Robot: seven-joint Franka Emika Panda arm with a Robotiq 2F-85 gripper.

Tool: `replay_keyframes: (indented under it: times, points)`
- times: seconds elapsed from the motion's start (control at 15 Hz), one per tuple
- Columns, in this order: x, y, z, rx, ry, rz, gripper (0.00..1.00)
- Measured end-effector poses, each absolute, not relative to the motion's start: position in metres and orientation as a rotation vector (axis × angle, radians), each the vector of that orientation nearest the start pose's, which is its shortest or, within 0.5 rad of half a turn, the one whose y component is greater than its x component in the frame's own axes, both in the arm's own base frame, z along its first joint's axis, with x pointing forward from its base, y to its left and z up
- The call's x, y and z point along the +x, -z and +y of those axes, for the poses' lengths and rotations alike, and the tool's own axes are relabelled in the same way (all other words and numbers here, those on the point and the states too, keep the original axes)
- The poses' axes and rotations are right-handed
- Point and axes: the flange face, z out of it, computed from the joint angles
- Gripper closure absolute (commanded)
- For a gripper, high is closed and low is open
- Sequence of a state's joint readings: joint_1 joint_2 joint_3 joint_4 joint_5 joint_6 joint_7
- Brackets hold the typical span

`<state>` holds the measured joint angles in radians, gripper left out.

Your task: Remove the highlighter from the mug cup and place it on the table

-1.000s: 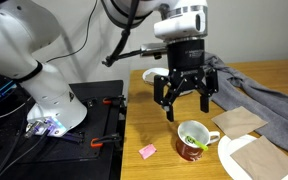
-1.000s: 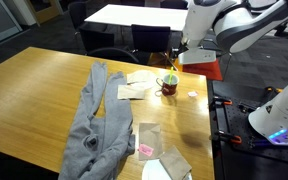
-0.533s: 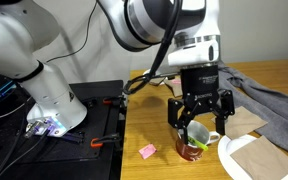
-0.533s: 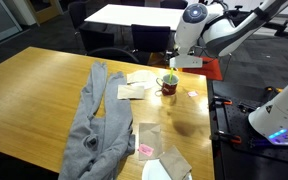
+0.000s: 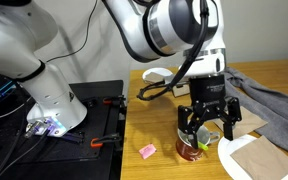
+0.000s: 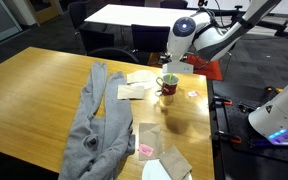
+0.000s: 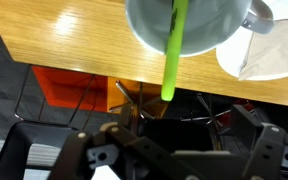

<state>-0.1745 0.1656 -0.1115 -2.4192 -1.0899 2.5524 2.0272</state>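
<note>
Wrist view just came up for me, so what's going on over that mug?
The arm's tool hangs right over the red mug on the table, jaws open and closed on nothing yet. The green highlighter stands in the mug, its end sticking out past the rim in the wrist view. A white plate with brown paper lies beside the mug; a grey cloth lies farther off.

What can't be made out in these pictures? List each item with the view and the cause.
- Highlighter: its end inside the mug is cut off by the wrist view's top edge.
- Highlighter in an exterior view: largely hidden behind the gripper, so any contact cannot be told.
- Mug: mostly cut off by the wrist view's top edge, so its bottom is unseen.
- Mug's contents in an exterior view: too small to tell.
</note>
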Motion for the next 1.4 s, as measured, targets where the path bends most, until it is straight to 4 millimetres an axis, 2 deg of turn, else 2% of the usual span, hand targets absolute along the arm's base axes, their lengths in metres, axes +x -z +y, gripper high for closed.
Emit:
replay_keyframes:
  times: [0.2, 0.27, 0.33, 0.93, 1.0, 1.07, 1.13, 1.27, 1.4]
  points:
    - [0.474, -0.225, -0.125, -2.686, 0.764, 2.195, 0.0]
    - [0.475, -0.221, -0.125, -2.687, 0.761, 2.198, 0.1]
    - [0.476, -0.217, -0.124, -2.69, 0.755, 2.201, 0.26]
    - [0.481, -0.196, -0.115, -2.743, 0.721, 2.172, 0.95]
    - [0.482, -0.196, -0.114, -2.745, 0.724, 2.168, 1.0]
    - [0.483, -0.197, -0.112, -2.745, 0.728, 2.163, 1.0]
    - [0.485, -0.198, -0.111, -2.746, 0.733, 2.159, 0.97]
    - [0.486, -0.203, -0.108, -2.754, 0.756, 2.143, 0.96]
    - [0.488, -0.216, -0.104, -2.758, 0.803, 2.122, 0.96]
